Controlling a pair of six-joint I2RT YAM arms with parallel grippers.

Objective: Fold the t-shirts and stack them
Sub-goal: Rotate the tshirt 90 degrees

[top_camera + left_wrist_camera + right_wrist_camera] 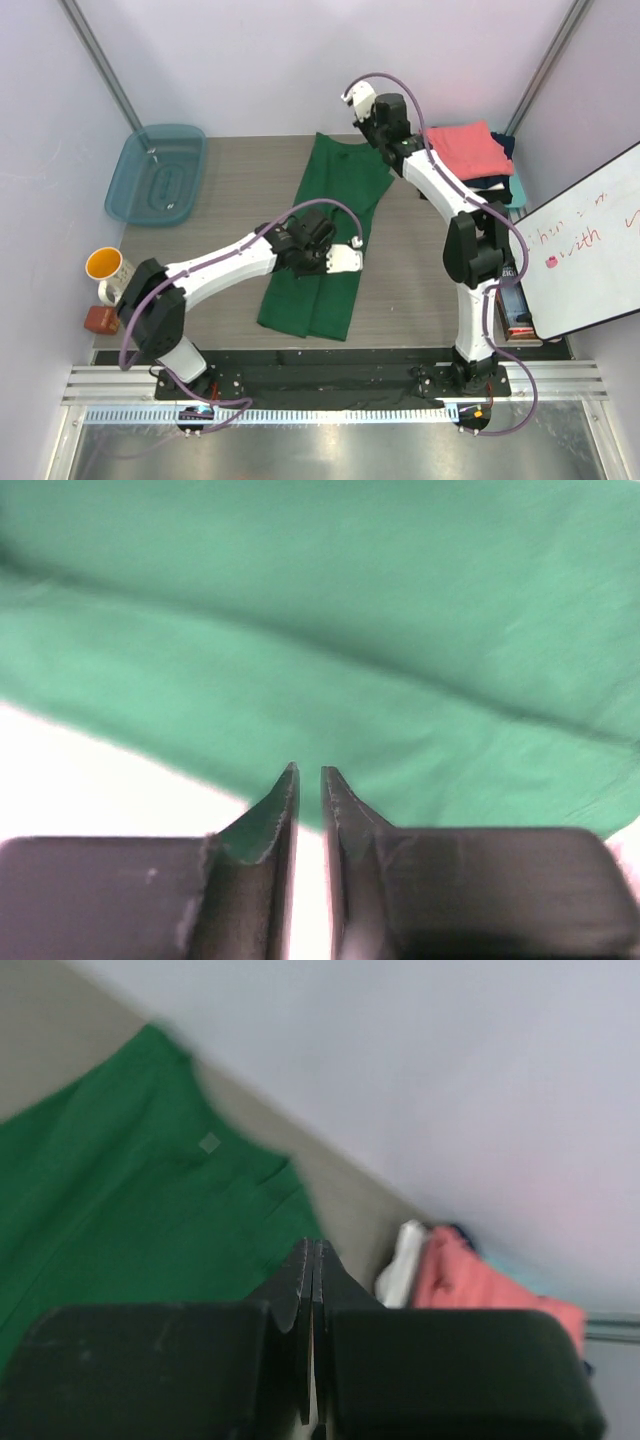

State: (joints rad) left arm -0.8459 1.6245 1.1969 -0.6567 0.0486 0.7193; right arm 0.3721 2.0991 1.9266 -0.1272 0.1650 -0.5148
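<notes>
Grey-brown tabletop (230, 200) fills the overhead view, closed in by pale walls. Near the bottom left of the frame stands an orange-lined mug (105, 268). Just below frame centre, the left gripper (308, 772) hangs over the left edge of the dark green t-shirt (325, 200). Its jaws stand a narrow slit apart with bright table showing through; the green tint on one finger may be cloth or only a reflection. The shirt lies as a long, narrow band slanting from bottom centre up toward the back wall. A whiteboard (590, 250) leans at the right edge. Farther back, a teal tub (158, 175) sits upper left. The stack of folded t-shirts (465, 148), coral on top, sits upper right. Between them, near the green shirt's collar, the right gripper (313, 1245) is pressed fully closed on nothing.
</notes>
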